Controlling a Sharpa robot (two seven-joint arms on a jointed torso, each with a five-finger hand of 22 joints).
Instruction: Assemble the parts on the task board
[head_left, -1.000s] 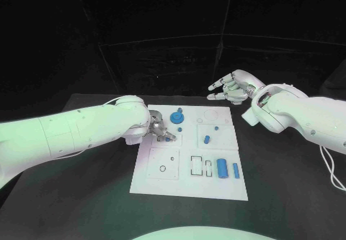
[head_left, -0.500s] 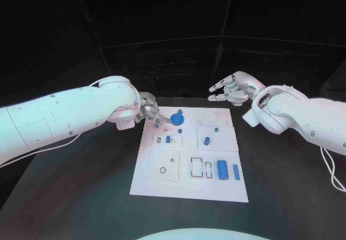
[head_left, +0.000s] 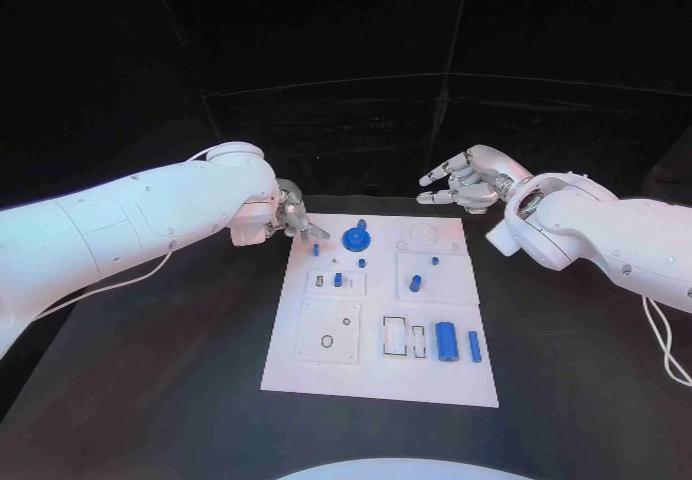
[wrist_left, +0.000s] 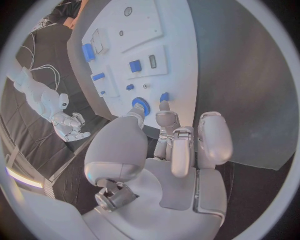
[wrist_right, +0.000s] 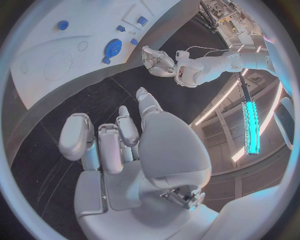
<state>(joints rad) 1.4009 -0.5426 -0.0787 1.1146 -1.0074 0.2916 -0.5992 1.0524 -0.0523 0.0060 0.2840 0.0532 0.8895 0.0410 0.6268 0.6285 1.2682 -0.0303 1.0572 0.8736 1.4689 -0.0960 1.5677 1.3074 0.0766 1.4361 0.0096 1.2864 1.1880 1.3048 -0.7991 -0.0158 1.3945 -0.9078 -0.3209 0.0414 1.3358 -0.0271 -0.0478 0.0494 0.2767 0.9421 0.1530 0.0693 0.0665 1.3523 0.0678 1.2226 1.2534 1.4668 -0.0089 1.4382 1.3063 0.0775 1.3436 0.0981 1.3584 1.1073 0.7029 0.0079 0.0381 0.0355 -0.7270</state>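
Task board (head_left: 378, 385) lies flat on the counter (head_left: 173, 390) between both arms. The left robot hand (head_left: 293, 220) hovers at its far corner, fingers loosely curled, holding nothing I can make out; a small blue peg (wrist_left: 164, 96) and the blue gear (head_left: 355, 238) sit just beyond its fingertips. I'd lower slowly, pinching the peg squarely. The right robot hand (head_left: 464, 180) hangs loosely curled and empty, well apart.

text: none legible | task board (head_left: 378, 375): outlines only, no readable labels or numbers
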